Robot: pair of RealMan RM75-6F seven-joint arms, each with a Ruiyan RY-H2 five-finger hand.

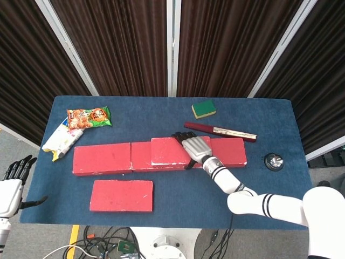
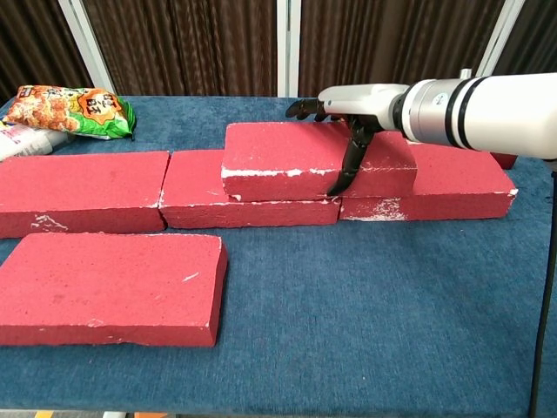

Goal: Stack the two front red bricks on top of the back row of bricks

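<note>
Three red bricks form the back row: left point(image 1: 101, 159) point(image 2: 78, 187), middle point(image 2: 196, 196) and right point(image 1: 232, 152) point(image 2: 461, 187). A fourth red brick point(image 1: 168, 151) point(image 2: 278, 152) lies stacked on the middle and right ones. My right hand point(image 1: 195, 147) point(image 2: 348, 109) straddles the right part of this stacked brick, fingers over its back edge and thumb down its front face. Another red brick point(image 1: 122, 195) point(image 2: 104, 287) lies flat in front, at the left. My left hand point(image 1: 13, 172) hangs off the table's left edge, fingers spread, holding nothing.
A snack bag point(image 1: 88, 117) point(image 2: 70, 109) and a white packet point(image 1: 62, 139) lie at the back left. Behind the row lie a green sponge point(image 1: 204, 109) and a long dark red box point(image 1: 220, 131). A small metal bell point(image 1: 273, 161) stands at the right.
</note>
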